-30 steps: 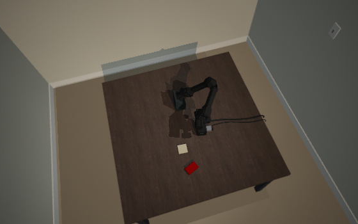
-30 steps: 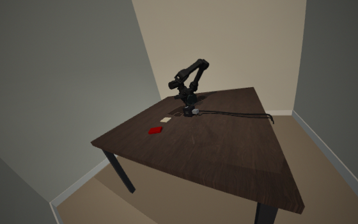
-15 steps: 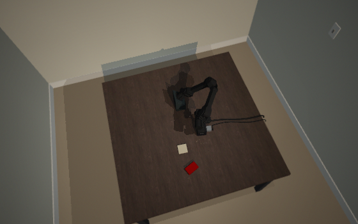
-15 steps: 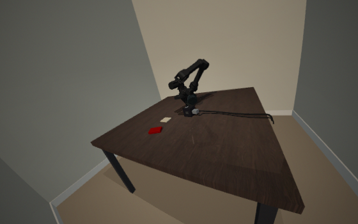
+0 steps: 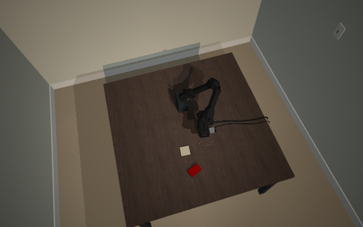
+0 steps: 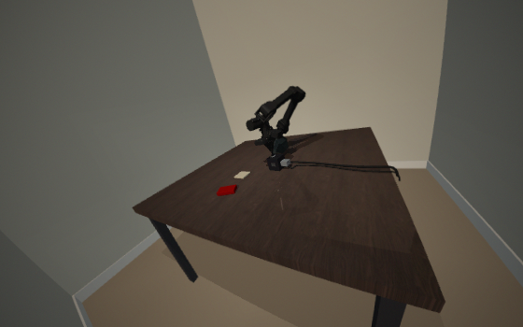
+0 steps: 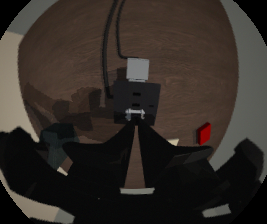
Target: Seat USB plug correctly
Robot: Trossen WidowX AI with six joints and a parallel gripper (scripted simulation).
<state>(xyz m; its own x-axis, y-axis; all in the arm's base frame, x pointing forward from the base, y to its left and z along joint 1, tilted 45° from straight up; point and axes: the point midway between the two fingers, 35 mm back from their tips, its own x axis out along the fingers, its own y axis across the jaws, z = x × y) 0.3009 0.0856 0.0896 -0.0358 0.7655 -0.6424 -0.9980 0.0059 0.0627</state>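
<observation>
The black power cube (image 5: 204, 135) (image 6: 275, 163) (image 7: 154, 95) stands on the table, its top showing dark slots in the wrist view. My gripper (image 7: 136, 120) is shut on the USB plug, its fingertips close together at the near part of the cube's top. The plug (image 7: 135, 114) shows as a small pale grey piece at the fingertips, over the cube's top. How deep it sits, which way round it is, and its socket's opening are hidden. In the top and exterior views the plug is too small or covered to make out.
A light grey adapter (image 5: 212, 130) (image 6: 285, 163) (image 7: 138, 69) is at the cube's side. Black cables (image 5: 239, 121) (image 6: 345, 165) (image 7: 105, 50) run to the table edge. A cream square (image 5: 185, 150) (image 6: 242, 175) and a red block (image 5: 194, 170) (image 6: 227, 190) (image 7: 204, 134) lie on the table.
</observation>
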